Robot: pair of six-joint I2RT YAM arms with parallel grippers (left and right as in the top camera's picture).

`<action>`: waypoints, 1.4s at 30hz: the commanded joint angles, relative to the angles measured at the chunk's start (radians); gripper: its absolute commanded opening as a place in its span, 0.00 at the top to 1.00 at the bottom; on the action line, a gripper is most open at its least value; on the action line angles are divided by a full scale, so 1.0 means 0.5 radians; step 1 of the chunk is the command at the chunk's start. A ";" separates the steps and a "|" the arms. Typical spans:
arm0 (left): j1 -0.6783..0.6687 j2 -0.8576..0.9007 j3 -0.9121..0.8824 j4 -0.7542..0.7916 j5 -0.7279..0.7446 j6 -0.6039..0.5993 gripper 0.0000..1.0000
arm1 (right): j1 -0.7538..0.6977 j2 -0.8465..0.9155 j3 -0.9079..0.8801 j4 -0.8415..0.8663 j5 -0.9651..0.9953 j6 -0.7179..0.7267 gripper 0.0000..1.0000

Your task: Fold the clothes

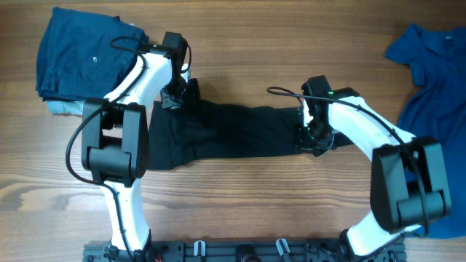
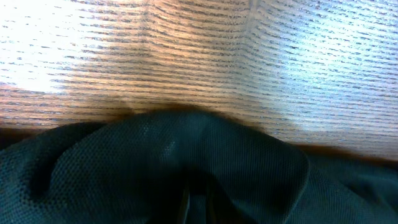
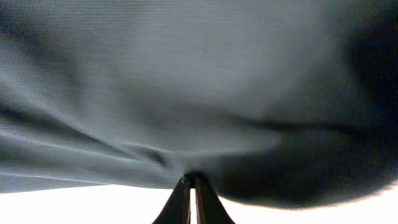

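Evidently mid-fold: we found the shirt [image 1: 226, 131] lying as a narrow band across the middle of the desk [image 1: 247, 44]. The left end effector [image 1: 178, 93] was pinched shut on its left end, the right end effector [image 1: 313, 138] likewise on its right. Next, we judged, one end must be carried over the other.

Overhead top-down; wrists seemingly against shirt [image 1: 233, 131]

Nothing can be read in any view: no legible text, label, brand, number or sign shows on the black polo shirt [image 1: 218, 131], the folded navy garment [image 1: 80, 54], the bright blue shirt [image 1: 429, 73] or the wooden table [image 1: 255, 44]
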State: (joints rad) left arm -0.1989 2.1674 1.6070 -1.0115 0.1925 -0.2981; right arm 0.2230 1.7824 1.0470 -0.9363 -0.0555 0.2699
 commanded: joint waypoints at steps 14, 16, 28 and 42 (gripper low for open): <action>0.010 0.020 -0.013 0.027 -0.006 0.005 0.90 | -0.157 -0.077 0.132 0.330 0.388 0.053 0.89; 0.010 0.020 -0.013 0.027 -0.007 0.005 0.90 | -0.227 -0.071 0.017 0.453 0.426 0.059 0.89; 0.010 0.020 -0.013 0.028 -0.007 0.005 0.90 | -0.774 -0.250 -0.151 0.299 0.603 0.297 0.88; 0.068 0.005 -0.005 0.071 -0.088 0.023 0.92 | 0.299 -0.334 0.213 0.500 -0.481 -1.172 0.67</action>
State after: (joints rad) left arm -0.1810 2.1674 1.6070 -0.9783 0.1692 -0.2981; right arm 0.2573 1.5967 1.1435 -0.7254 -0.3656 -0.1753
